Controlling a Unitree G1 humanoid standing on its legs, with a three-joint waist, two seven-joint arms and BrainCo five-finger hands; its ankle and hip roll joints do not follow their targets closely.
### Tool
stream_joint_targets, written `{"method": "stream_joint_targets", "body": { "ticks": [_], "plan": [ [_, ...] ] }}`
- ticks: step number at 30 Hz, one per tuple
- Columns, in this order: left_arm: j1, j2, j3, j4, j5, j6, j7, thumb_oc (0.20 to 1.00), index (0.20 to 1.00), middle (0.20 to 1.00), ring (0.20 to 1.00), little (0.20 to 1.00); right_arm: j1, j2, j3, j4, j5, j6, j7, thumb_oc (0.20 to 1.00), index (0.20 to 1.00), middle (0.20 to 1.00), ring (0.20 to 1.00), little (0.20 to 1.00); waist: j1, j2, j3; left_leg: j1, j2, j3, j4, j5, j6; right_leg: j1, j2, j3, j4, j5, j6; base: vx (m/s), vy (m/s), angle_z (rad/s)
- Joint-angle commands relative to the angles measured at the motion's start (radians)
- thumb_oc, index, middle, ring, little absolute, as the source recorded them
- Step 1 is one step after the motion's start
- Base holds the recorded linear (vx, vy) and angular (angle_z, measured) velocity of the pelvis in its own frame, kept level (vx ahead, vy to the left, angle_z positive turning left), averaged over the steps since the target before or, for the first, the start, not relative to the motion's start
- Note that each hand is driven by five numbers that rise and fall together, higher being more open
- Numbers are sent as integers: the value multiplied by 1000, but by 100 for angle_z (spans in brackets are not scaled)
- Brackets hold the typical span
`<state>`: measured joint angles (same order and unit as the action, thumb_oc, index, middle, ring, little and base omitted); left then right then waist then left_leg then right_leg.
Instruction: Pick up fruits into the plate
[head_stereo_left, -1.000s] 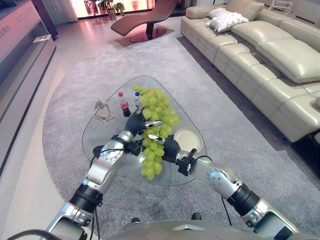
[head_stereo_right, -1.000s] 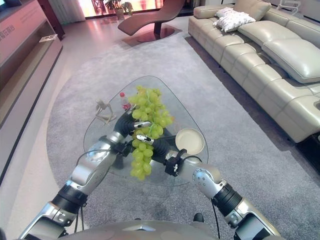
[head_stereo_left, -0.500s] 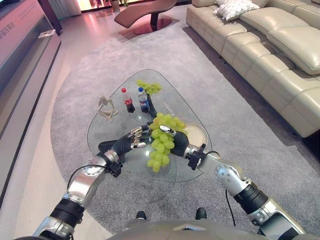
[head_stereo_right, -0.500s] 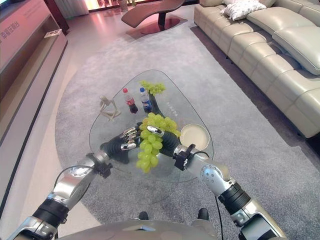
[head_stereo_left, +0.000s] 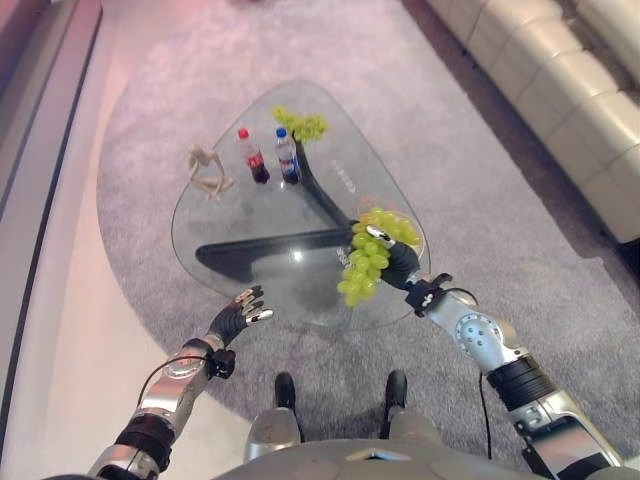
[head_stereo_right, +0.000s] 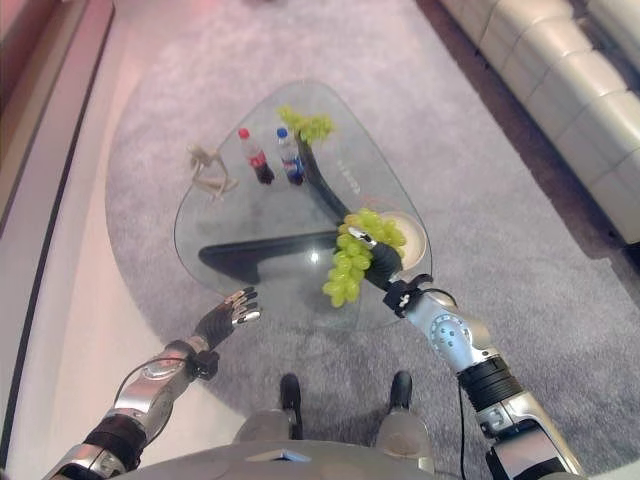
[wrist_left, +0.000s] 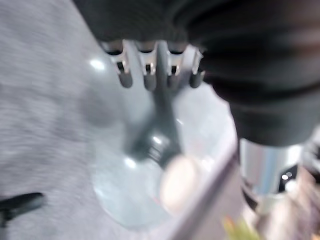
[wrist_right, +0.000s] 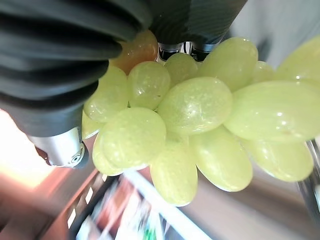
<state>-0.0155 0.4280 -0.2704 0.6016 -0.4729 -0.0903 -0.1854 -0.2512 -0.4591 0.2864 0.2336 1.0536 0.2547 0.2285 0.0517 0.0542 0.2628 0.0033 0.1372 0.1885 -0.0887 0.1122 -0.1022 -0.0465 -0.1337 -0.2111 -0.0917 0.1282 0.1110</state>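
Observation:
A big bunch of green grapes hangs from my right hand, whose fingers are curled round its top. In the right wrist view the grapes sit right against the palm. The bunch hangs at the near right corner of the glass table, partly over the cream plate, which it mostly hides. A second, smaller bunch of grapes lies at the table's far end. My left hand is off the table's near left edge, fingers relaxed and holding nothing.
Two small bottles, one red-capped and one blue-capped, stand at the far side beside a pale figurine. The table has a dark base under the glass. Grey carpet surrounds it; a cream sofa runs along the right.
The camera has tilted down. My left hand has moved away from the grapes and drawn back to the near left. My right hand has carried the bunch right, over the plate.

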Motion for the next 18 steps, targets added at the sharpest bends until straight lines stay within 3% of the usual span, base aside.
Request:
{"method": "stream_joint_targets", "body": {
  "ticks": [1, 10, 16, 18],
  "plan": [
    [-58, 11, 54, 72, -3, -50, 64, 1000, 1000, 1000, 1000, 1000, -116, 5, -69, -13, -28, -95, 13, 200, 200, 200, 200, 200, 4, -31, 66, -59, -50, -73, 58, -105, 24, 23, -47, -78, 131, -159, -5, -35, -39, 7],
    [-57, -27, 97, 283, 58, -88, 135, 1000, 1000, 1000, 1000, 1000, -233, -100, -145, 300, -109, -149, 4, 200, 200, 200, 200, 200, 46, -19, 161, -134, -73, -115, 50, -84, 24, -49, -22, -90, 170, -172, -25, -39, -37, 11],
    [-77, -23, 83, 378, 90, -108, 157, 1000, 1000, 1000, 1000, 1000, -372, -208, -159, 489, -233, -174, -28, 200, 200, 200, 200, 200, 76, -12, 255, -225, -96, -137, 116, -83, 30, -136, -10, -96, 234, -180, -37, -30, -53, 10],
    [-75, -17, 74, 387, 89, -112, 168, 1000, 1000, 1000, 1000, 1000, -424, -250, -157, 567, -293, -189, -47, 200, 200, 200, 200, 200, 88, -10, 257, -281, -103, -145, 143, -82, 34, -191, -5, -99, 265, -184, -40, 1, -64, 20]
  ]
}}
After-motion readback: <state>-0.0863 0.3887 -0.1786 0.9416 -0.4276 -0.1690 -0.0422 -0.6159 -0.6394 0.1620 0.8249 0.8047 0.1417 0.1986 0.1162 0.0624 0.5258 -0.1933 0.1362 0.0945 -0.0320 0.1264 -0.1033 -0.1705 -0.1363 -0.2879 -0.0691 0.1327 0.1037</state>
